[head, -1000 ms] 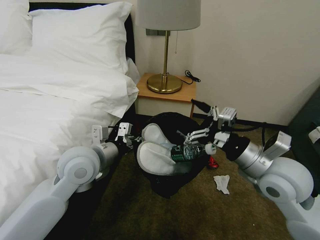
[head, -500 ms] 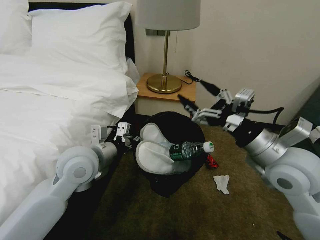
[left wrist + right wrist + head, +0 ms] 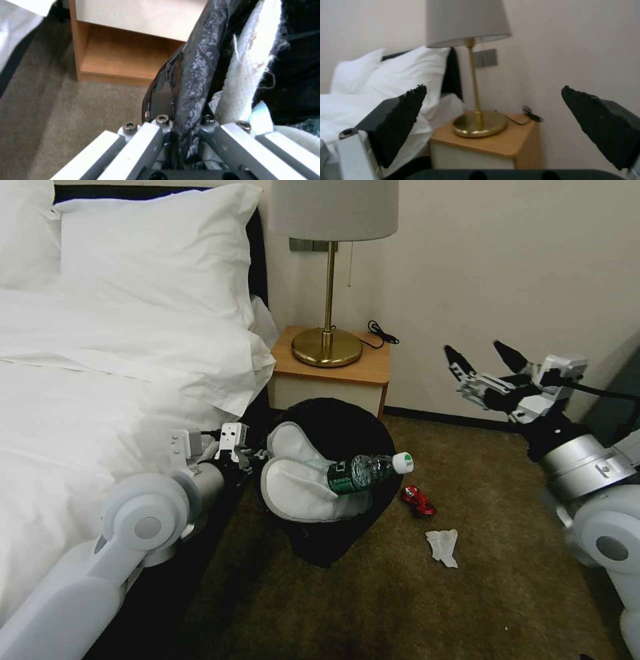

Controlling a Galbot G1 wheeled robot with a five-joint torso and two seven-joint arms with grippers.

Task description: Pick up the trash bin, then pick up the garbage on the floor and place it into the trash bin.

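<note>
Keep left gripper clamped on trash bin rim beside the bed; lower right gripper, fingers spread and empty, onto crushed can on floor.

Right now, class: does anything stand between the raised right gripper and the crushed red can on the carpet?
Nothing visible does. The open right gripper hangs in free air above the tan carpet; the crushed red can lies uncovered beside the black mesh trash bin, which the left gripper holds by its rim.
</note>
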